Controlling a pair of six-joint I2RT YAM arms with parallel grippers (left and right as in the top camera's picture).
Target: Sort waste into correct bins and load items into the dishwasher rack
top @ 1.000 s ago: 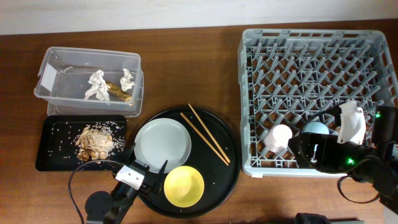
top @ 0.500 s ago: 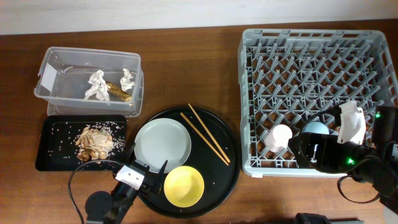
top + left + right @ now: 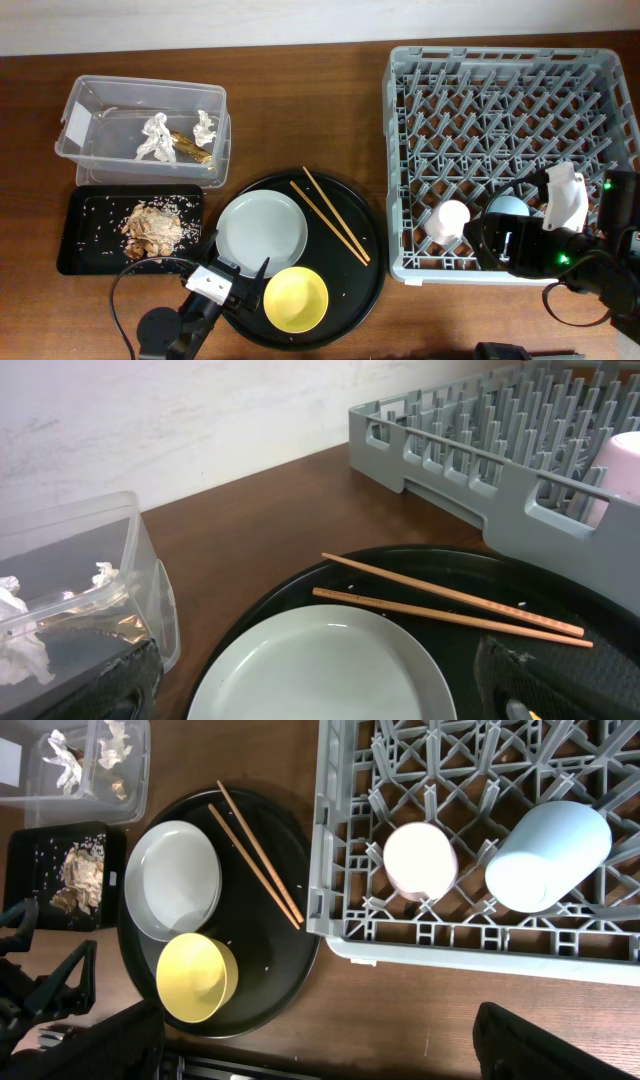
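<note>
- Rack (image 3: 500,55) of grey plastic fills the table's right side. The blue cup (image 3: 548,855) and the pink cup (image 3: 420,860) sit side by side among the pegs near one edge.
- Round black tray (image 3: 350,290) lies in the middle, just beside the rack.
- Clear tub (image 3: 110,130) sits far left, with the black rectangular tray (image 3: 85,255) touching its near side.
- Left gripper (image 3: 315,660) hovers over the round tray's edge, fingers spread wide and empty, with the plate between them.
- Right gripper (image 3: 315,1025) hangs above the rack's corner, fingers parted, grasping nothing.
- Plate (image 3: 262,232) rests on the round tray.
- Yellow bowl (image 3: 296,300) stands just beside the plate.
- Chopsticks (image 3: 330,215) lie nearly parallel on the tray, beside the plate.
- Food lump (image 3: 152,228) lies in the rectangular tray amid rice grains (image 3: 100,205).
- Paper scraps (image 3: 155,138) and the wrapper strip (image 3: 190,148) lie in the tub.
</note>
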